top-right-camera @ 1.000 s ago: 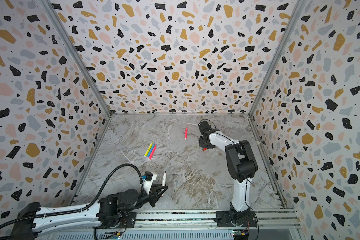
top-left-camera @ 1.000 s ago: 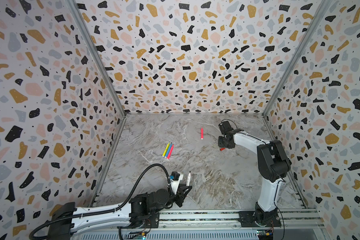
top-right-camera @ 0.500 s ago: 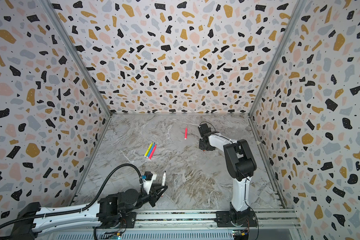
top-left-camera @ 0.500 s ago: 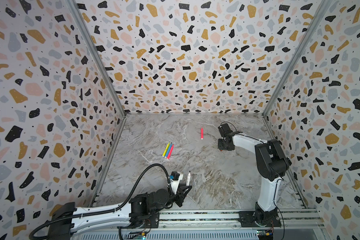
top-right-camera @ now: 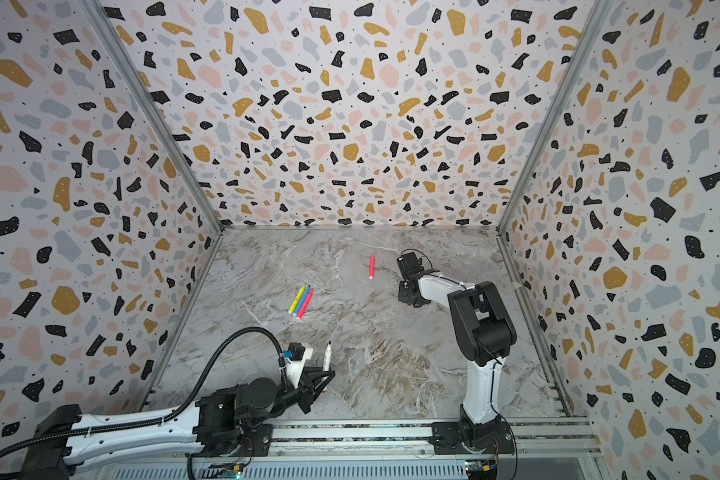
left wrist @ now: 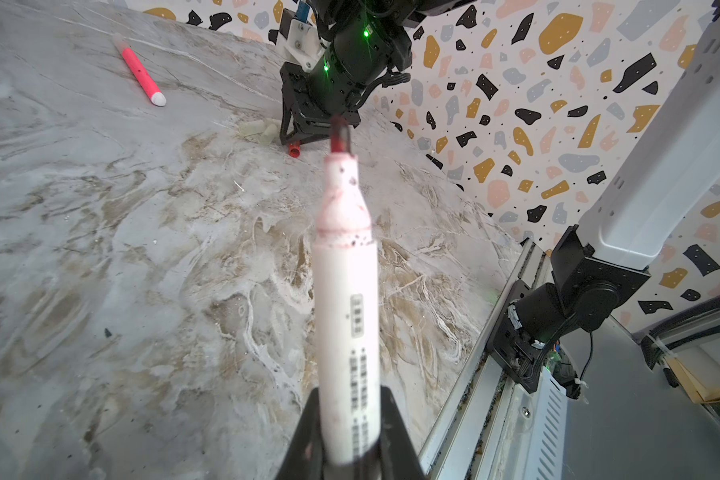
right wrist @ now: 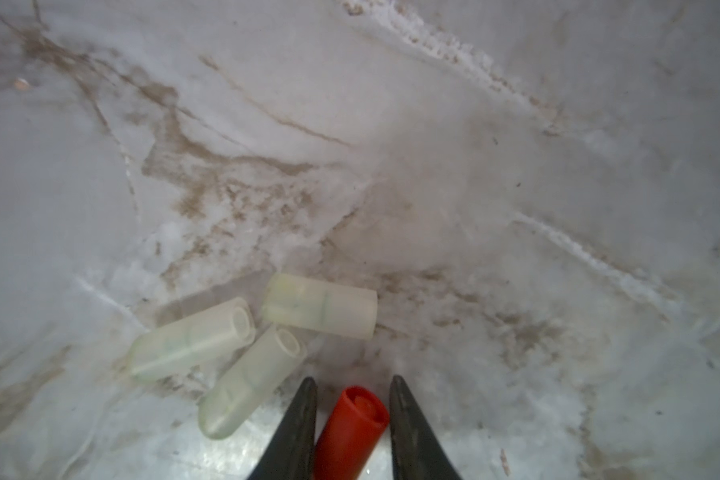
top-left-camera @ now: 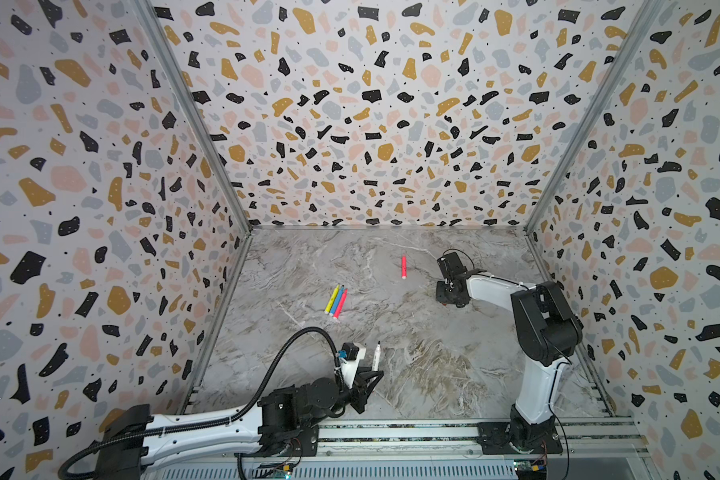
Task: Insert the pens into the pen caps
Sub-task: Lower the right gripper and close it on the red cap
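My left gripper (left wrist: 348, 440) is shut on the white-bodied pen (left wrist: 346, 299), held upright near the front with its dark red tip bare; both top views show it (top-left-camera: 377, 356). My right gripper (right wrist: 352, 380) is down on the table at the right. Its jaws stand close on either side of the red pen cap (right wrist: 350, 428), which lies on the table with slim gaps showing. Three clear pen caps (right wrist: 252, 382) lie beside it. Yellow (top-left-camera: 332, 300), blue (top-left-camera: 337, 301) and pinkish-red (top-left-camera: 341, 305) pens lie together mid-left. Another pinkish-red pen (top-left-camera: 403, 267) lies farther back.
Patterned walls close in the marble table (top-left-camera: 412, 353) on three sides. A metal rail (top-left-camera: 391, 436) carrying both arm bases runs along the front edge. The right arm's black elbow (top-left-camera: 545, 324) rises above the table's right side.
The right gripper has dropped down over the red cap, hiding it in the top views, and its jaws have narrowed. The left arm and its pen have not moved.
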Motion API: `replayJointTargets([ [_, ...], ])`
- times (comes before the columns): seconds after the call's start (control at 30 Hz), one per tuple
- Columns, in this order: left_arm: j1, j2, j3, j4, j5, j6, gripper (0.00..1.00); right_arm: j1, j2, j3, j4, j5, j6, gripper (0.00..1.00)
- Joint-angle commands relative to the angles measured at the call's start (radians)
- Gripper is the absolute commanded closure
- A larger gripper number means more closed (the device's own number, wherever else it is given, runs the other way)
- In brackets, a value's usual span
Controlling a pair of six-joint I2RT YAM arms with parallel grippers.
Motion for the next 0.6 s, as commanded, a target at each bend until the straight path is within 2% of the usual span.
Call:
replayJointTargets([
  [0.0,-0.006,-0.004,-0.004,0.043,-0.016,0.001,1.0,0.017,-0.032,-0.048,-0.056,-0.003,0.006,0.73],
  [0.33,-0.007,-0.005,-0.002,0.041,-0.018,0.001,1.0,0.063,-0.058,-0.082,-0.058,0.031,0.006,0.78],
  [0.57,-0.007,-0.004,0.004,0.036,-0.017,0.005,1.0,0.077,-0.057,-0.086,-0.076,0.048,0.007,0.7],
])
